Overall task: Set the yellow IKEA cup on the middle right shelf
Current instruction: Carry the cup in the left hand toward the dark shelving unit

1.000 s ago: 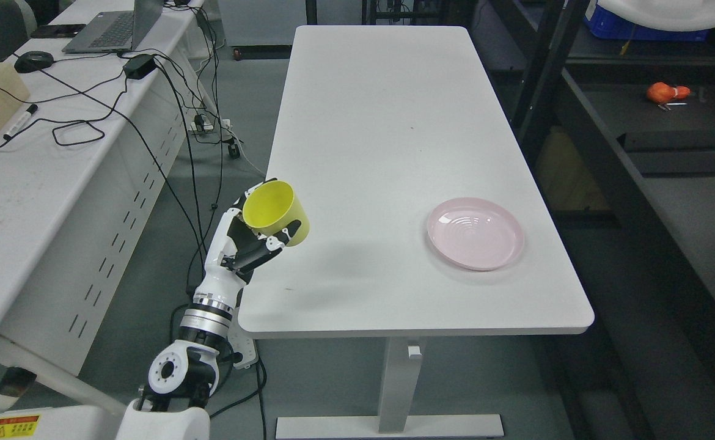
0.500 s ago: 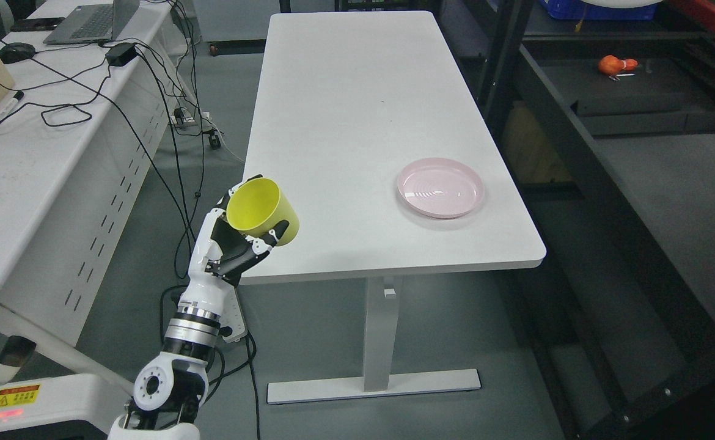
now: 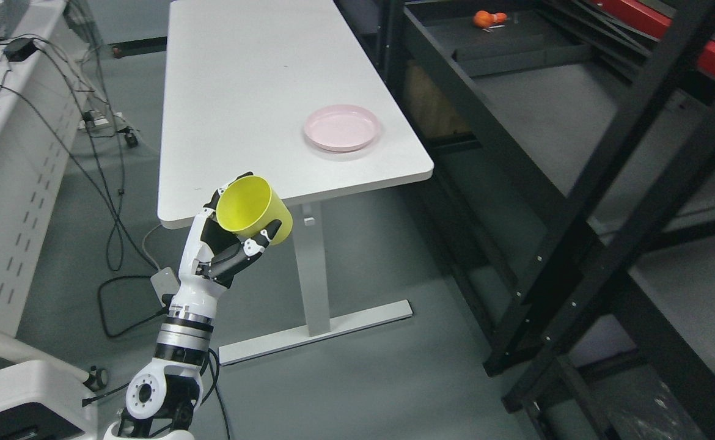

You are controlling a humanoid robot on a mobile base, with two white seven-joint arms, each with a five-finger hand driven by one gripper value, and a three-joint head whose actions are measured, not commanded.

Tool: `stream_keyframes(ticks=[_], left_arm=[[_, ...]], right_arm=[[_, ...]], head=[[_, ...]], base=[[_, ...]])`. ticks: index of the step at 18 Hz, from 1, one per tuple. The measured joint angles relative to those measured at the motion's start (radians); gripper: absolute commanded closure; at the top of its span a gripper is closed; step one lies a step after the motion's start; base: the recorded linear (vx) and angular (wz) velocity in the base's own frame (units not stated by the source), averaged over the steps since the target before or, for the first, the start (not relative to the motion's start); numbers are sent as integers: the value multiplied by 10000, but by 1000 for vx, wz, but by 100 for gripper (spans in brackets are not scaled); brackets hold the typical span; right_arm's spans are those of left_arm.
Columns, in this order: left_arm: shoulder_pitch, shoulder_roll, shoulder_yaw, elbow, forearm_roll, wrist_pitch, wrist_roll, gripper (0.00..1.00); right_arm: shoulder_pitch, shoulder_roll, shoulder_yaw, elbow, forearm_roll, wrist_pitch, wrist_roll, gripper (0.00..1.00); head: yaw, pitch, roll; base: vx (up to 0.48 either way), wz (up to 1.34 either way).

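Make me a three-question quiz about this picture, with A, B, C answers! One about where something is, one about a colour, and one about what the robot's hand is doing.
1. Where is the pink plate?
A. On the white table
B. On the floor
C. On the black shelf

2. What colour is the cup?
A. Blue
B. Yellow
C. Green

3. What is the left hand doing?
A. Resting flat on the table
B. Open and empty
C. Holding the cup

Answers:
1 A, the plate sits near the table's right edge.
2 B, the cup is bright yellow inside and out.
3 C, the fingers wrap around the tilted cup, in the air by the table's near edge.
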Motion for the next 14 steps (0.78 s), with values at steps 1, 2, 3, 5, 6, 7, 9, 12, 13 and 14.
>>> stream_keyframes(ticks=[1,2,3,5,6,7,9,12,13,14], left_arm=[[12,0,3,-23,0,-28,0,100],[22,0,6,-46,1,-44,1,100],[34,0,11,-68,1,-57,1,100],[55,0,20,-103,1,-59,1,100],[64,0,22,-121,1,-61,1,100],[78,0,19,-136,1,-69,1,100],[97,0,-72,-159,2,-77,1,100],[117,0,-264,-211,2,-109,1,100],[124,0,-369,-234,2,-179,-3,100],[129,0,-469,-251,2,-227,-10,100]], right_arm=[[0,0,0,0,0,0,0,1],[0,0,0,0,0,0,0,1],[0,0,0,0,0,0,0,1],[0,0,0,0,0,0,0,1],[0,0,0,0,0,0,0,1],[1,0,0,0,0,0,-1,1],[1,0,0,0,0,0,-1,1],[4,0,0,0,0,0,-2,1],[4,0,0,0,0,0,-3,1],[4,0,0,0,0,0,-2,1]], head=[[0,0,0],[0,0,0],[0,0,0],[0,0,0],[0,0,0],[0,0,0],[0,0,0],[0,0,0],[0,0,0],[0,0,0]], base=[[-335,-730],[-335,-730],[-283,-876],[-268,-999],[-258,-1072],[-258,-1072],[-209,-1129],[-172,-1152],[-111,-1104],[-111,-1104]])
